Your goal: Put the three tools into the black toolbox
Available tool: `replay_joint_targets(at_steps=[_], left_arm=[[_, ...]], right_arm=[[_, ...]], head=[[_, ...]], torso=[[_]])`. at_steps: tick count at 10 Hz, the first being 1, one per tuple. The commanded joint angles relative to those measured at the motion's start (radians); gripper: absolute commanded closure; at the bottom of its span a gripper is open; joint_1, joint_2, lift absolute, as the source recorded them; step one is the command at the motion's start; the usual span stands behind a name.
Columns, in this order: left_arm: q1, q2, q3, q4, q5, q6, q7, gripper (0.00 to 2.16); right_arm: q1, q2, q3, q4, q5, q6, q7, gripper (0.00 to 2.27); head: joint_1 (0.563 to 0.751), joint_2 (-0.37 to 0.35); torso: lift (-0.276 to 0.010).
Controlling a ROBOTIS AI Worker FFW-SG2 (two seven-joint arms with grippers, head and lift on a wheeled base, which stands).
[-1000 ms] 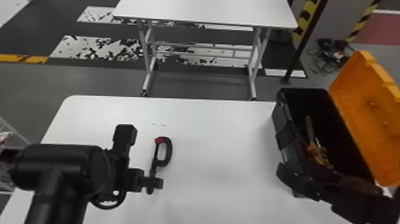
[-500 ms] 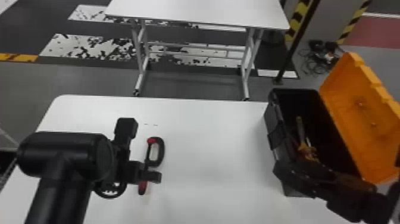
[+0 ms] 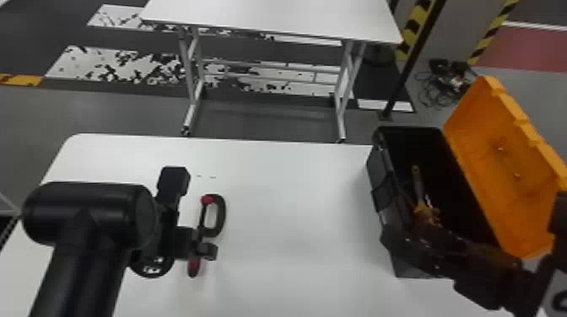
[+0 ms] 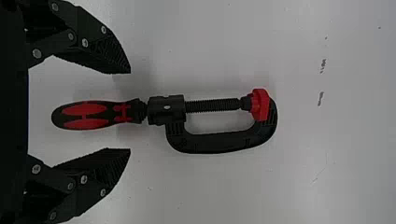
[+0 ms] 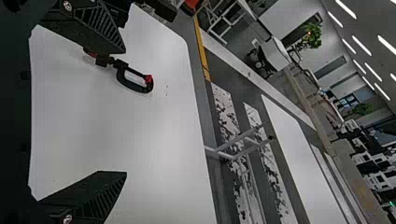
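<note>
Since the earlier frames, the head view had been turned slightly toward the robot's right, and the black two-fingered left gripper (image 3: 197,248) had been shifted a little forward along the black C-shaped metal clamp with its red-and-black handle (image 4: 205,142). A white rectangular worktable (image 3: 291,210) was spread beneath the work, and a second white table on grey metal legs (image 3: 274,17) was set beyond it. On the worktable's right side was placed the black plastic toolbox (image 3: 382,181), its orange hinged lid (image 3: 485,156) opened toward the robot's right. The black right gripper (image 3: 392,242) was held over the toolbox's near end, its fingers released and spread wide. Those of the left gripper were likewise released, with the handle framed between them and not grasped. The clamp was laid flat on the worktable, well apart from the toolbox, its handle pointed toward the robot and its red end pad (image 4: 260,105) turned away. Inside the toolbox, a slim grey-and-yellow tool (image 3: 417,185) was seen beside orange-yellow parts (image 3: 428,210); whether these belonged to a separate tool could not be told.
</note>
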Motion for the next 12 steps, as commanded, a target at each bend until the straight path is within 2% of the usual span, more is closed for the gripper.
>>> replay_joint_targets(at_steps=[1,2,5,6,7,8,9,10,12], left_arm=[[-0.003,0.0,0.001,0.009,-0.002,0.004,0.004,1.34],[-0.006,0.0,0.001,0.01,-0.002,0.004,0.004,1.85],[0.011,0.0,-0.013,-0.024,-0.002,0.004,0.007,2.14],[0.026,0.0,-0.013,-0.051,0.001,0.004,0.006,2.14],[0.054,0.002,-0.007,-0.103,0.011,0.004,-0.005,2.14],[0.098,0.003,0.004,-0.179,0.03,0.004,-0.037,2.14],[0.147,0.003,0.031,-0.251,0.039,0.004,-0.137,2.14],[0.174,0.005,0.064,-0.28,0.062,0.004,-0.264,2.14],[0.25,0.003,0.173,-0.294,0.137,0.004,-0.608,2.14]], right_arm=[[-0.003,0.0,0.001,0.007,0.0,-0.003,-0.001,0.08],[-0.006,0.0,0.001,0.01,0.0,0.0,-0.001,0.08],[-0.015,0.001,0.008,0.025,0.005,-0.003,-0.007,0.08],[-0.016,0.001,0.011,0.027,0.008,0.0,-0.009,0.08],[-0.018,0.001,0.016,0.025,0.008,0.0,-0.012,0.08],[-0.026,0.001,0.024,0.025,0.012,0.006,-0.012,0.08],[-0.036,0.001,0.031,0.025,0.023,0.031,-0.013,0.08],[-0.053,0.001,0.047,0.025,0.037,0.064,-0.015,0.08],[-0.092,0.001,0.054,0.025,0.038,0.156,-0.019,0.08]], head=[[0.695,-0.093],[0.695,-0.091],[0.695,-0.095],[0.695,-0.098],[0.695,-0.1],[0.695,-0.103],[0.695,-0.111],[0.695,-0.137],[0.695,-0.184]], torso=[[-0.051],[-0.051],[-0.051],[-0.051],[-0.051],[-0.051],[-0.051],[-0.051],[-0.051]])
